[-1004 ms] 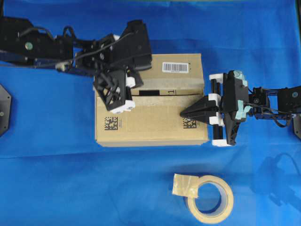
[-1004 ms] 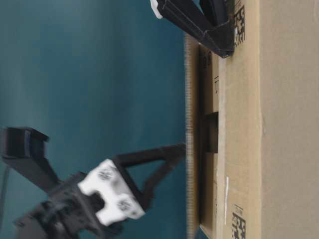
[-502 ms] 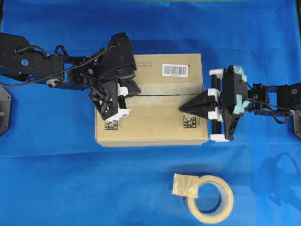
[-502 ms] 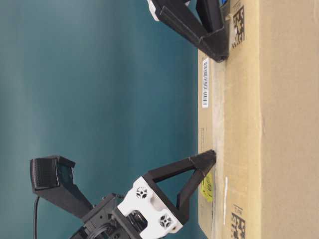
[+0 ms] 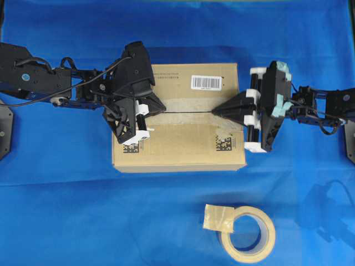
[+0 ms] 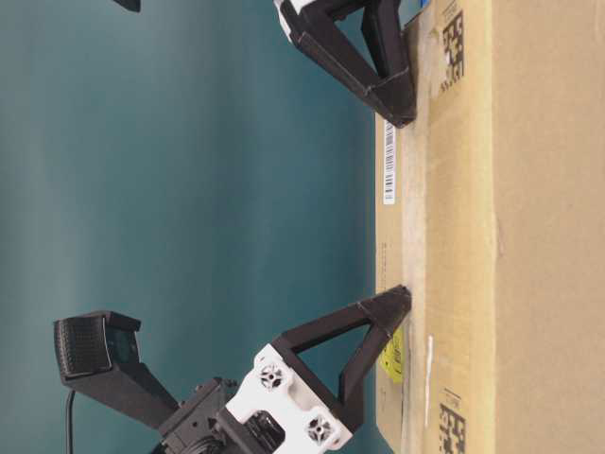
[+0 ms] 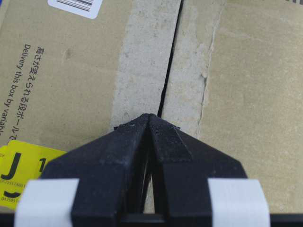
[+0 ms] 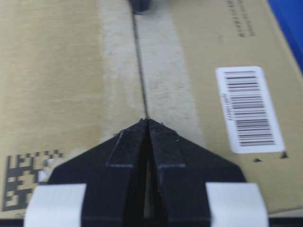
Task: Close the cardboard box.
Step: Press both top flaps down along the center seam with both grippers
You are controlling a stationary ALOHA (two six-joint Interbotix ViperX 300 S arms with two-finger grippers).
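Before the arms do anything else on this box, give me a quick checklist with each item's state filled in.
1. Top flaps of the cardboard box lying flat: ok.
2. Flaps meeting along the centre seam with only a thin dark line: ok.
3. Left gripper shut, tip at the seam: ok.
4. Right gripper shut, tip at the seam: ok.
5. Whether either tip presses on the cardboard: cannot tell.
6. Tape roll off the box, on the blue cloth: ok.
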